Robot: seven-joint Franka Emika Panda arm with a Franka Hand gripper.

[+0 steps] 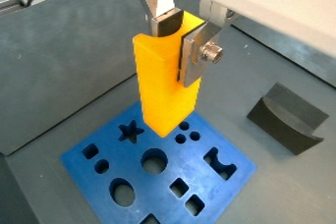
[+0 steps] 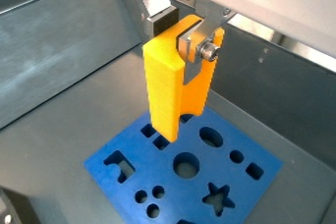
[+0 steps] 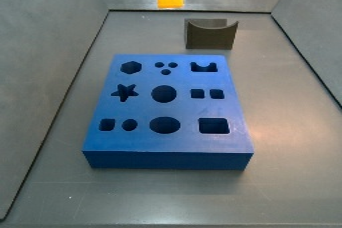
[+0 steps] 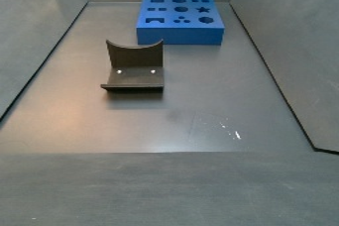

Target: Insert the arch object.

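- Orange-yellow, the arch object [image 1: 167, 79] hung clamped between the fingers [image 1: 197, 51] of our gripper [image 1: 178, 33], well above the blue board [image 1: 157, 164].
- We judged ourselves mid-carry: next we needed to line the block over its matching hole, then lower it.
- We counted one arch object, one board, one dark grey block [image 4: 134, 67] and thirteen holes.

My gripper [image 1: 182, 33] showed flat silver fingers [image 1: 197, 53] with dark pads, closed on the bright orange-yellow arch object [image 1: 167, 81]. Below it the board [image 2: 250, 174] was a saturated blue, its cut-out holes a darker blue. The block with the curved scoop [image 4: 134, 66] was dark grey, and the floor [image 4: 199, 121] a plain matte grey, unpatterned.
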